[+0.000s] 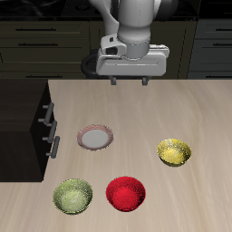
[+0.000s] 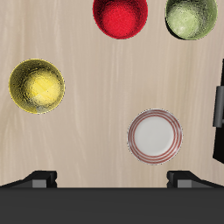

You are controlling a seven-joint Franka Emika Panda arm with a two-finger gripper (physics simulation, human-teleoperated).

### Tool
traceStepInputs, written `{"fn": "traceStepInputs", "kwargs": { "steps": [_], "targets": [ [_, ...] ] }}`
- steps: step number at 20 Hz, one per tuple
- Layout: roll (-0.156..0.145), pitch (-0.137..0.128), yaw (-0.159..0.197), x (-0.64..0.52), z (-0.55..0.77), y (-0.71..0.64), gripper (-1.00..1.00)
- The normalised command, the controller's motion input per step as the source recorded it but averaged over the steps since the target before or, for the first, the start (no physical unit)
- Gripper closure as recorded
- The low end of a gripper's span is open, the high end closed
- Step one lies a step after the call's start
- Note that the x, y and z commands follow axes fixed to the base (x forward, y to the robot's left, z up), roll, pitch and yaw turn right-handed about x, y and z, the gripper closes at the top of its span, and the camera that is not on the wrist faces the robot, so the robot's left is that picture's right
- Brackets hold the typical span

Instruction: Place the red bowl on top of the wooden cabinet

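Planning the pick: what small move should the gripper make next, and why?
Probably travel toward the table's front edge and descend over the red bowl. The gripper hangs high and empty near the back, while the bowl sits on the tabletop between the yellow-green bowl and yellow bowl.

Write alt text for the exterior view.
A robot gripper hangs open above a light wooden table holding a red bowl, yellow-green bowl, yellow bowl and small plate. A dark wooden cabinet stands alongside.

Even, bright simulator light; soft faint shadows under bowls; sharp throughout, dark background, no glare.
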Motion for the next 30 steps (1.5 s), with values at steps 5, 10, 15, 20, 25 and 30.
{"fn": "traceStepInputs", "kwargs": {
  "steps": [5, 10, 15, 20, 25, 30],
  "targets": [
    [-0.017, 0.007, 0.001, 0.30, 0.03, -0.01, -1.00],
    [-0.039, 0.018, 0.008, 0.28, -0.01, -0.10, -1.00],
    [-0.027, -0.004, -0.013, 0.20, 0.04, -0.14, -1.00],
    [-0.058, -0.030, 0.030, 0.26, 0.19, -0.15, -1.00],
    [-0.010, -0.014, 0.000, 0.27, 0.15, -0.02, -1.00],
    [-0.018, 0.007, -0.015, 0.24, 0.09, -0.03, -1.00]
  ]
}}
